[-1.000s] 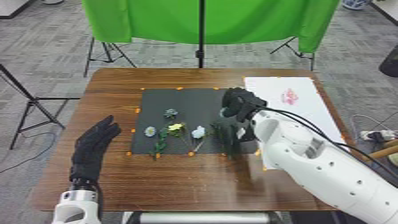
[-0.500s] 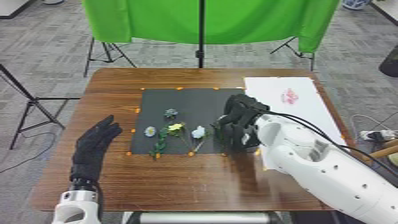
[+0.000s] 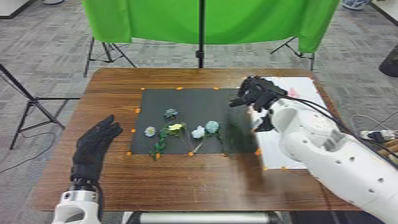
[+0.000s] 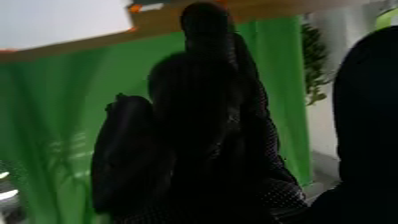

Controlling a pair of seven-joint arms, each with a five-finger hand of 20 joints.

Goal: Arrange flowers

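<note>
Robotics lab, by look of it: gray carpet tiles (image 3: 53,45) underfoot, green backdrop cloth (image 3: 147,20) beyond far edge of wooden table (image 3: 111,90), black tripod (image 3: 34,102) off left edge, orange markers (image 3: 179,88) along edges of black mat (image 3: 204,102).

A black pole (image 3: 201,30) stands before a green cloth (image 3: 142,21) (quite vivid).

Has a floor of grey patterned carpet (image 3: 62,60), and upon it a brown wooden table (image 3: 124,80) with a soft shine of light. Shows behind this table a bright green hanging cloth (image 3: 160,20), with a thin black upright pole (image 3: 202,54) at its middle. Has also, at left, a black metal tripod (image 3: 34,102). In the right wrist view, shows a green leafy plant (image 4: 314,62) beside the cloth.
</note>
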